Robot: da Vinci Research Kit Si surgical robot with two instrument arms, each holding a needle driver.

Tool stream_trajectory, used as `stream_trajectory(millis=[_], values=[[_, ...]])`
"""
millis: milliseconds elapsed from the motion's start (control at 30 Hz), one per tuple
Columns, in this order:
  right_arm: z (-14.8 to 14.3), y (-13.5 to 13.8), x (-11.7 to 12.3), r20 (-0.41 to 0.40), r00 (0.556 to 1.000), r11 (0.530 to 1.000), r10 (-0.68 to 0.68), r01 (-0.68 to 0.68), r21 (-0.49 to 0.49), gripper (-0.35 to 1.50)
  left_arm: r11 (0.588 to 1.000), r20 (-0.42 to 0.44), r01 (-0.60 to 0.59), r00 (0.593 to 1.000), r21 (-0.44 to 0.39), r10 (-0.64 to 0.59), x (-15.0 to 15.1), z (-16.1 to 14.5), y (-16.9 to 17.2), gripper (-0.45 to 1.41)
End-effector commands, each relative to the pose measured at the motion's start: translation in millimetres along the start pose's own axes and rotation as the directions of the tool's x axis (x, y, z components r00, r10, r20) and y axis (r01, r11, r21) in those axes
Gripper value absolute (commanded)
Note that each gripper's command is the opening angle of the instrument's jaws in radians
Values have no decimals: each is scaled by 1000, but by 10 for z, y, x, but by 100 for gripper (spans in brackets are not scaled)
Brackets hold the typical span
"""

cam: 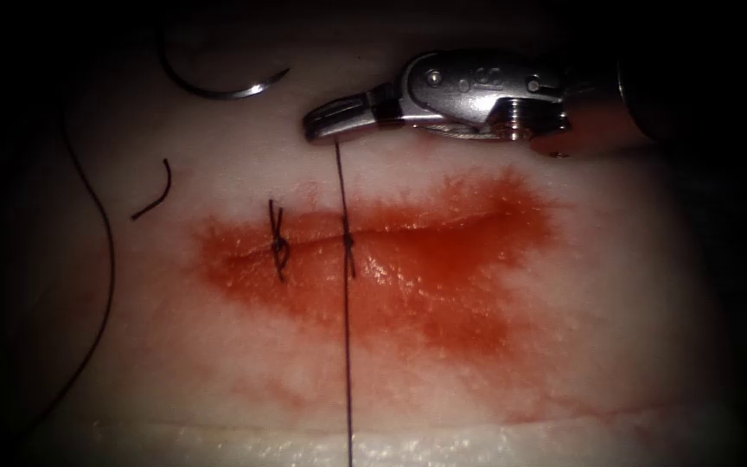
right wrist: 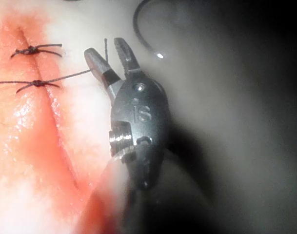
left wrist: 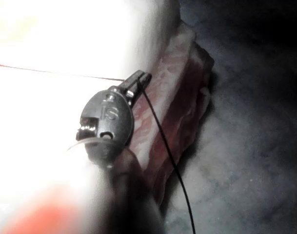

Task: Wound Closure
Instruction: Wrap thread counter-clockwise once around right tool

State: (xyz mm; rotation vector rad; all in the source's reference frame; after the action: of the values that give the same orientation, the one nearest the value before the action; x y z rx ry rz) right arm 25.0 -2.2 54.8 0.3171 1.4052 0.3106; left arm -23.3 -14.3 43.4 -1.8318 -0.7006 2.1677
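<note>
We see the right tool (cam: 332,121) above the cut (cam: 373,238), its jaws parted in the right wrist view with the thread (cam: 345,346) running between them, not clamped. The left tool (left wrist: 138,83) grips that thread at the tissue's (cam: 477,372) near edge. The needle (cam: 218,86) lies free on the tissue, upper left, held by nothing. Two knots (cam: 279,246) sit on the cut; a cut end (cam: 156,195) lies left

Endoscope overhead; wrist views close on cut (cam: 408,232)
</note>
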Motion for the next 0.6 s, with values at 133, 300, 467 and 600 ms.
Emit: stream_trajectory(millis=[133, 300, 467, 600], values=[[-14, -4, 5, -22, 1000, 1000, 13, -13, -18, 115, 996, 2, -71, 997, 54, 71, 41, -18, -31, -45], [-41, -8, 12, -48, 999, 999, -6, 3, -52, 120, 983, 24, -145, 989, 109, 143, 87, -43, -72, -45], [-54, -33, 6, -42, 999, 998, -28, 25, -57, 115, 972, 39, -191, 982, 139, 187, 117, -57, -110, -45], [-52, -59, 0, -74, 997, 998, -35, 31, -58, 95, 964, 36, -207, 978, 167, 204, 131, -58, -134, -45]])
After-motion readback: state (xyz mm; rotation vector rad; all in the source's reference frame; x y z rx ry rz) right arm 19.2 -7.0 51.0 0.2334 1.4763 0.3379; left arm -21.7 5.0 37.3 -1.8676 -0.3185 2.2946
